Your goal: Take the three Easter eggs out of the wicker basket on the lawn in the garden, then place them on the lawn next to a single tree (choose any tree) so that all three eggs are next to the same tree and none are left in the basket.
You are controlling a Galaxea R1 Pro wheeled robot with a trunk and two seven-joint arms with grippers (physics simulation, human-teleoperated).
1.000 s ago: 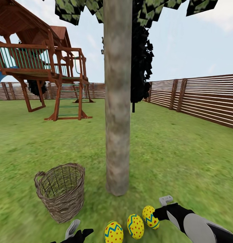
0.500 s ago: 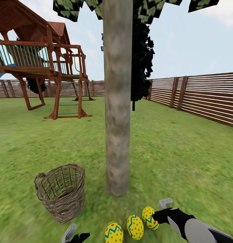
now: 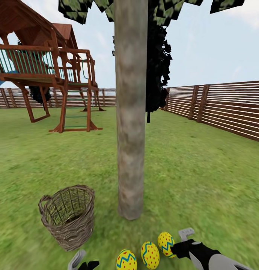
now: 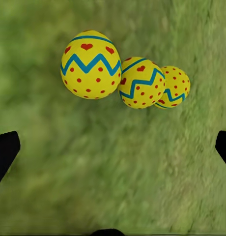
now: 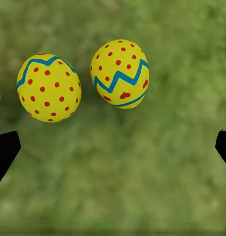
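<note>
Lawn [image 3: 204, 176]: three Easter eggs [image 3: 150, 255] beside tree [image 3: 130, 112] | wicker basket [image 3: 68, 215] near | both end effectors' fingers apart

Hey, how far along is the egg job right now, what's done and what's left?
Looks essentially done. All three Easter eggs lie in a row on the lawn near the foot of the tree. The wicker basket stands upright beside the trunk, and no egg is visible inside it. Nothing is in hand: the right hand sits open beside the nearest egg, and the left hand is open too. Nothing obvious remains.
</note>
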